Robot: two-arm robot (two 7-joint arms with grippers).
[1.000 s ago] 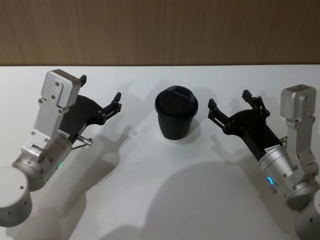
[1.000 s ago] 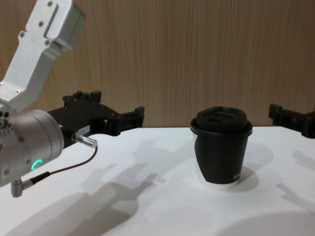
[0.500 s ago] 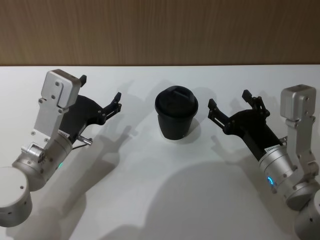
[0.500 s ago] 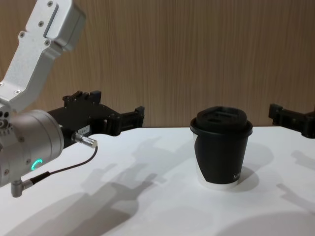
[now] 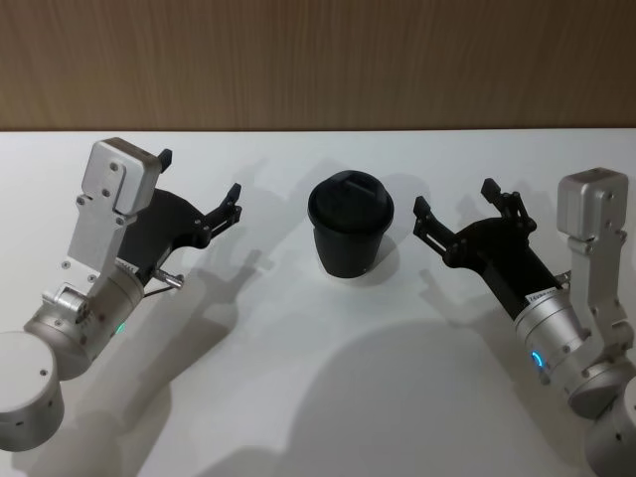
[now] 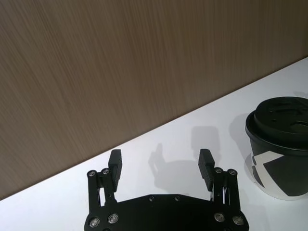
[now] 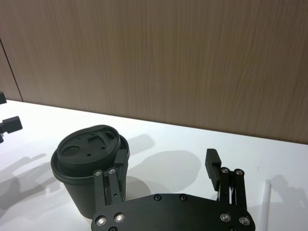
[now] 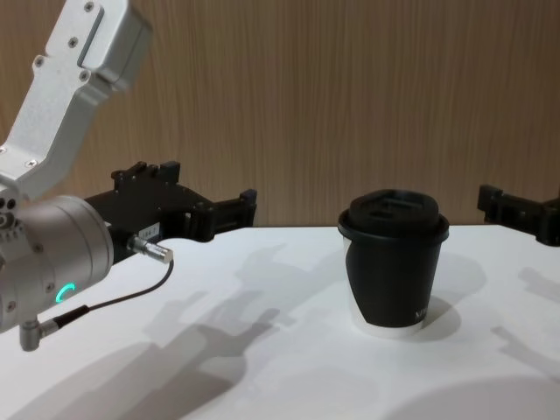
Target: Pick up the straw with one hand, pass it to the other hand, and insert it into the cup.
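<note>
The black cup [image 5: 350, 224] with its domed lid stands upright mid-table, also in the chest view [image 8: 394, 262]. My left gripper [image 5: 199, 174] hovers left of it, open and empty, fingers pointing toward the back wall; its wrist view shows the spread fingers [image 6: 206, 159] and the cup [image 6: 279, 139] off to one side. Right of the cup, my right gripper [image 5: 453, 196] is open and empty. In the right wrist view a short stretch of the white straw [image 7: 265, 197] lies on the table beside the outer finger [image 7: 211, 159], with the cup [image 7: 89, 159] by the other finger.
The white table [image 5: 318, 378] runs back to a wood-panelled wall [image 5: 318, 60]. A thin dark cable [image 8: 114, 302] loops from the left wrist. In the chest view the left gripper [image 8: 210, 188] reaches in from the left and the right gripper [image 8: 516, 206] from the right edge.
</note>
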